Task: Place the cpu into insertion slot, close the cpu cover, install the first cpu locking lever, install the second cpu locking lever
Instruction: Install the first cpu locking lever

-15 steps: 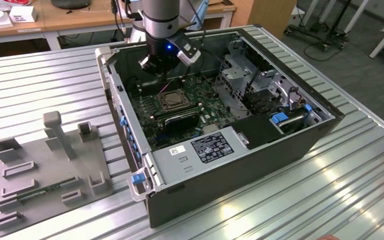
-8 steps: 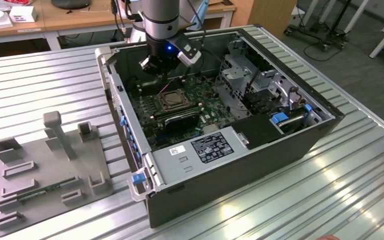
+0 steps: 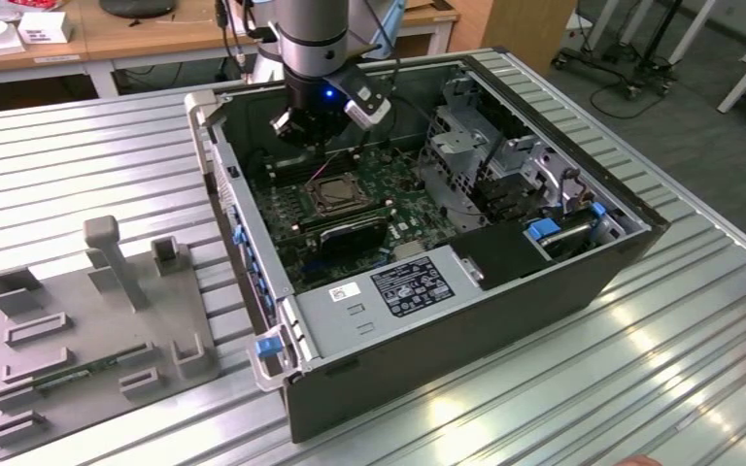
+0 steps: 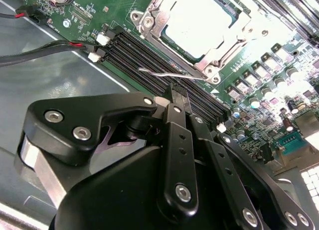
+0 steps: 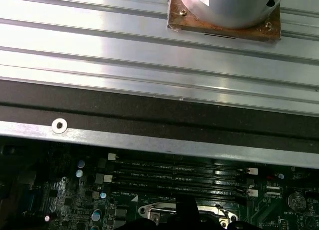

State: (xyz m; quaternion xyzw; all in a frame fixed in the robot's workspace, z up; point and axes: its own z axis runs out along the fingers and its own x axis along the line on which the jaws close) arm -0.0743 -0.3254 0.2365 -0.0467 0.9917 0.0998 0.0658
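Pale cpu (image 4: 204, 18) flat within cpu cover (image 4: 232, 43)

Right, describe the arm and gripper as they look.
The arm is a pale grey cylinder with a dark wrist section and a small blue light. In the second wrist view the gripper is black, built of hinged links dotted with silver screw heads.

The arm (image 3: 311, 39) reaches straight down, its black pincer (image 4: 178, 94) pointing downward, fingers pressed together at the tips.

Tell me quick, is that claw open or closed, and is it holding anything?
Gripper: closed, fingers together, nothing visible held between them.
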